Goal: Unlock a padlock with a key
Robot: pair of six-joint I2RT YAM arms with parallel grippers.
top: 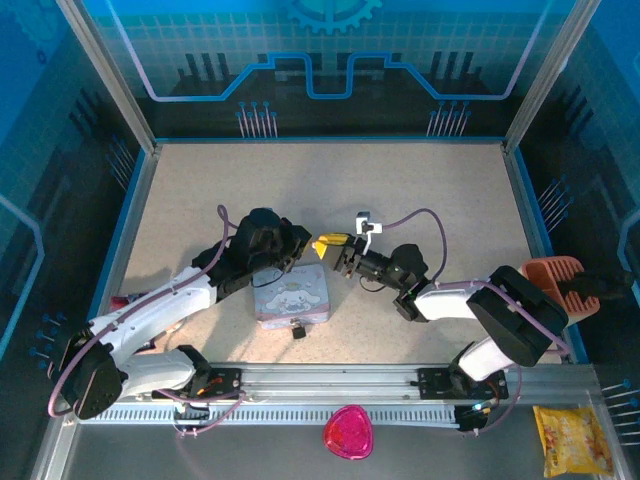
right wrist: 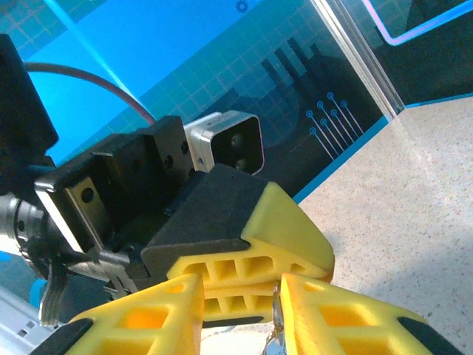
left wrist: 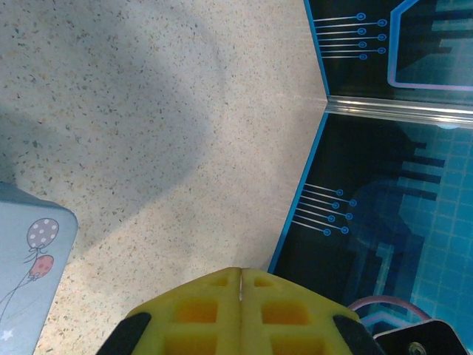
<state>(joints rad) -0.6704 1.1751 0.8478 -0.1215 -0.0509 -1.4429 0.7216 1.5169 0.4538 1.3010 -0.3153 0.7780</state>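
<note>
Facing the clenched left gripper (left wrist: 240,279), the right gripper (right wrist: 241,297) stands parted, its wrist view adding a silvery glint, perhaps the key (right wrist: 275,330), inside its jaws.

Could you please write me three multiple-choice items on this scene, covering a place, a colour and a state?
1. Where is the padlock relative to the cartoon-printed tin? A on its lid; B at its near edge; C far beyond it.
2. The left gripper has fingers coloured: A yellow; B red; C white.
3. The left gripper is: A wide open; B shut; C clamping the tin.
Answers: B, it lies by the edge facing the bases; A, plainly yellow; B, pads meet at a seam.
</note>
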